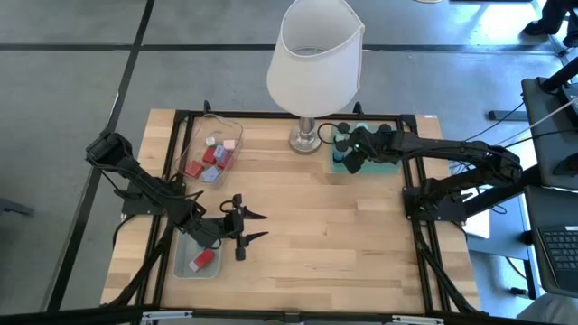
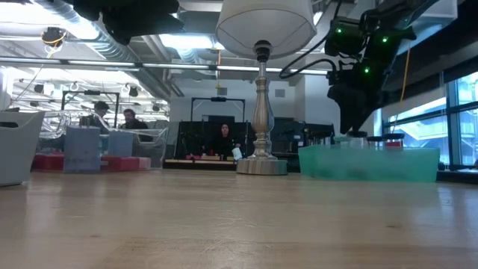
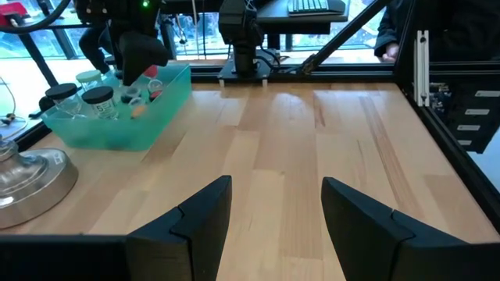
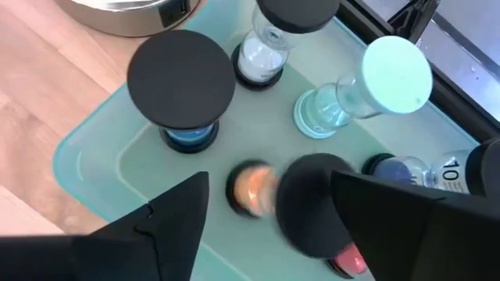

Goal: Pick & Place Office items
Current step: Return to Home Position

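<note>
My right gripper point(image 4: 269, 187) is open and points down into the teal tray point(image 1: 368, 162) beside the lamp base. Small hourglass-like pieces with round black caps point(image 4: 181, 74) and a mint cap point(image 4: 397, 69) stand in that tray. One black-capped piece point(image 4: 312, 204) with orange sand lies between my right fingers, with a gap on each side. My left gripper point(image 1: 263, 226) is open over bare wood near the table's near left, beside the grey-blue bin point(image 1: 185, 266), which holds a red block point(image 1: 204, 260). Red, pink and lavender blocks point(image 1: 215, 155) lie in the clear tray point(image 1: 194, 135).
The big white-shaded lamp point(image 1: 316, 54) stands at the far edge between the clear tray and the teal tray, its metal base point(image 3: 23, 183) close to my right gripper. A black frame point(image 1: 411, 194) runs around the table. Bare wood point(image 1: 334, 235) spans the middle. People sit in the room behind.
</note>
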Available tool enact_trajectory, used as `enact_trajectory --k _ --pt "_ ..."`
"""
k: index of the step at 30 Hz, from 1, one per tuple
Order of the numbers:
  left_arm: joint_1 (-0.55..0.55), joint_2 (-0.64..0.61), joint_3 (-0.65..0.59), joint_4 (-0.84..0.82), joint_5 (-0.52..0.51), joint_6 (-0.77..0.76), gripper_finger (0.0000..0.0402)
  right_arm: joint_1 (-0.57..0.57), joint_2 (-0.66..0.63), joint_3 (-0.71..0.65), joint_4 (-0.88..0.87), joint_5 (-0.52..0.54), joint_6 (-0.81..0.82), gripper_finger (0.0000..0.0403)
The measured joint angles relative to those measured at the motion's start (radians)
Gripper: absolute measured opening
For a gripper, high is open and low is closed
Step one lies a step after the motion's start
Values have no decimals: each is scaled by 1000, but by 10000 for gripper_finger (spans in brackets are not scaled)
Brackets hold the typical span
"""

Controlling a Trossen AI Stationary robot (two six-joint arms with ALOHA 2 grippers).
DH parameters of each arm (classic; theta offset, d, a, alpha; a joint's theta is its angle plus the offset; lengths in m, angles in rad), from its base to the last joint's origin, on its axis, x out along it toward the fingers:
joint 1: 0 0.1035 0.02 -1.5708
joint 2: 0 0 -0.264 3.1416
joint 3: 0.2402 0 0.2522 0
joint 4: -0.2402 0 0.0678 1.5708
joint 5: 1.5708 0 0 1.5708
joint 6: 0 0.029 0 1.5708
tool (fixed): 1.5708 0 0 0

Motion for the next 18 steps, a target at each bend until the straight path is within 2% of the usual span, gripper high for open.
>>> enact_trajectory --k 5,10,13,18 --pt "0 0 0 4 -34 0 196 -7 0 23 -38 2 -20 285" --pt "-5 -14 0 30 -181 1 196 3 -28 128 -110 11 -42 287" --pt "-22 -59 0 33 -251 26 196 30 -70 184 -116 13 -67 287" --pt "-77 -191 0 33 -303 172 196 100 -177 208 -108 55 -97 288"
